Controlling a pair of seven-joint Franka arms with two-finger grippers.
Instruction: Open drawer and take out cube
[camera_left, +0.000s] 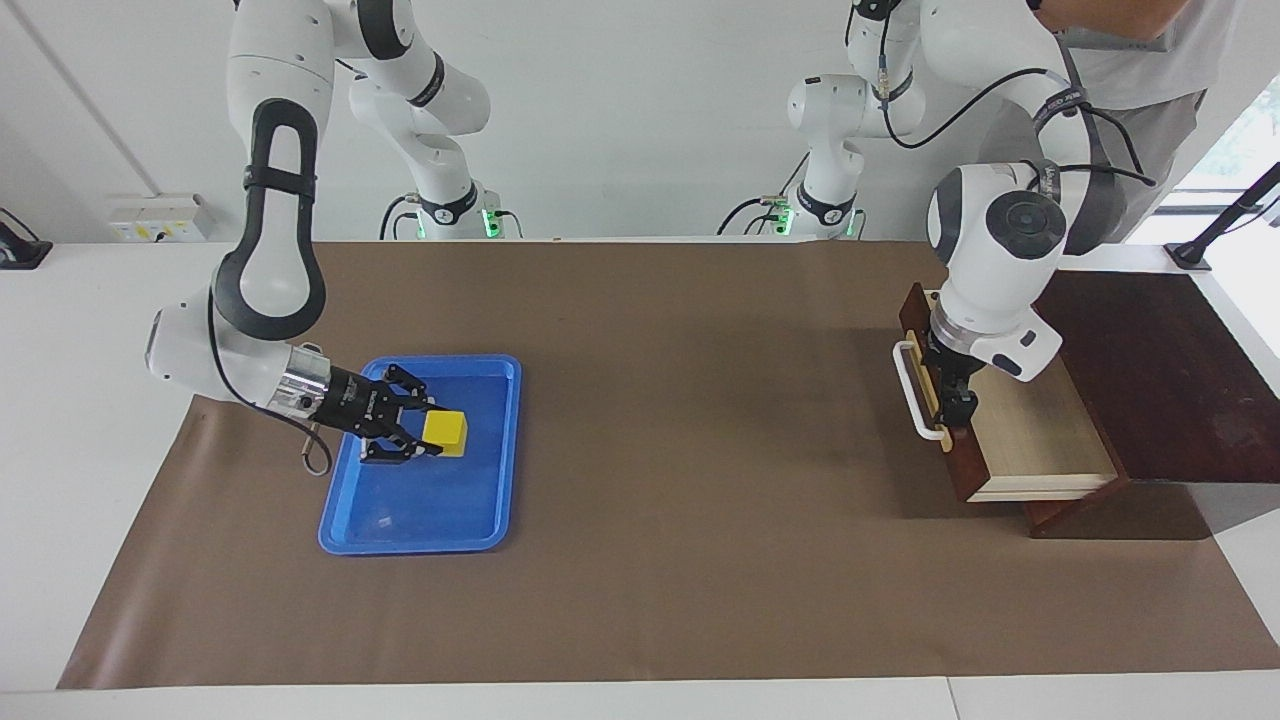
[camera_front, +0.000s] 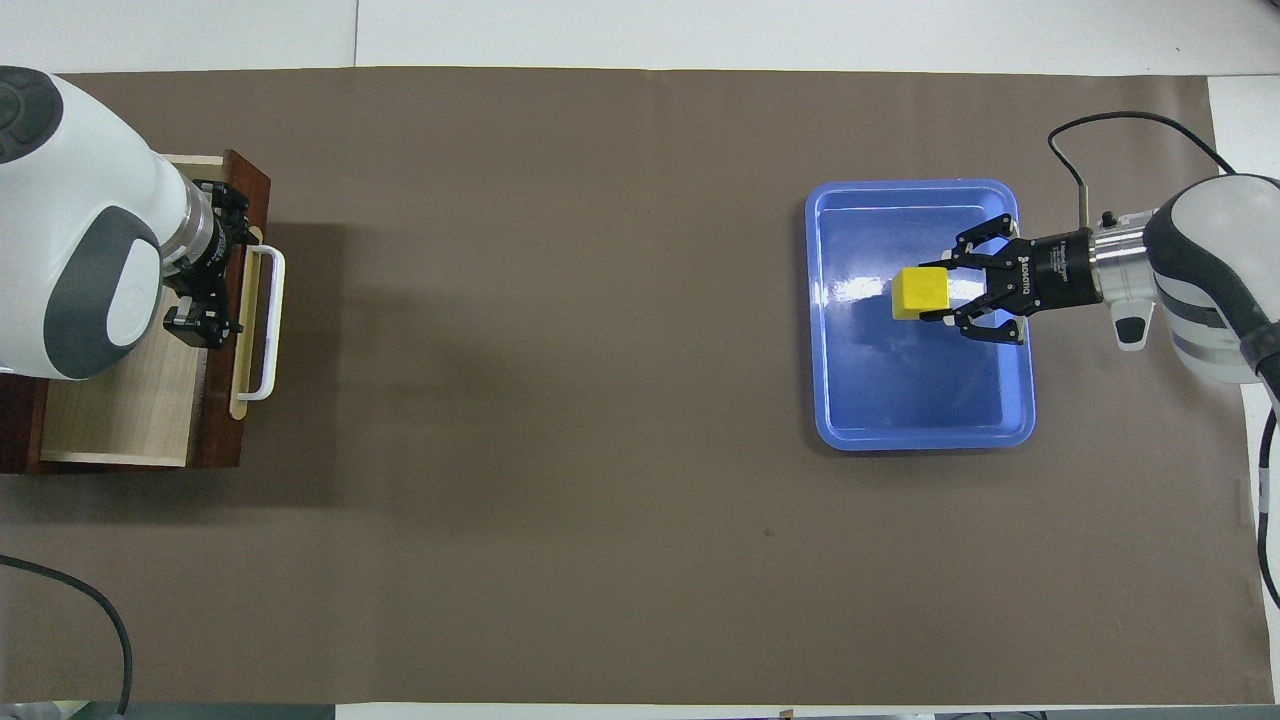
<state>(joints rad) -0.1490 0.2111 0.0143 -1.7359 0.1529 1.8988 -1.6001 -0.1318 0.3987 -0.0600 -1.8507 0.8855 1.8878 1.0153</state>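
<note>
Right gripper (camera_left: 418, 439) closed on the cube (camera_left: 445, 433) low over the blue tray (camera_left: 415, 530) at the right arm's end; drawer (camera_left: 1030, 440) pulled out, left gripper (camera_left: 955, 405) spread wide, empty, above its front edge just inside the handle (camera_left: 915, 390).

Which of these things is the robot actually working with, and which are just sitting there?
In use:
- dark reddish-brown wooden drawer, open
- small yellow cube, held over the tray
- right gripper
- left gripper, over the drawer

Just there:
- blue plastic tray
- brown table cover
</note>
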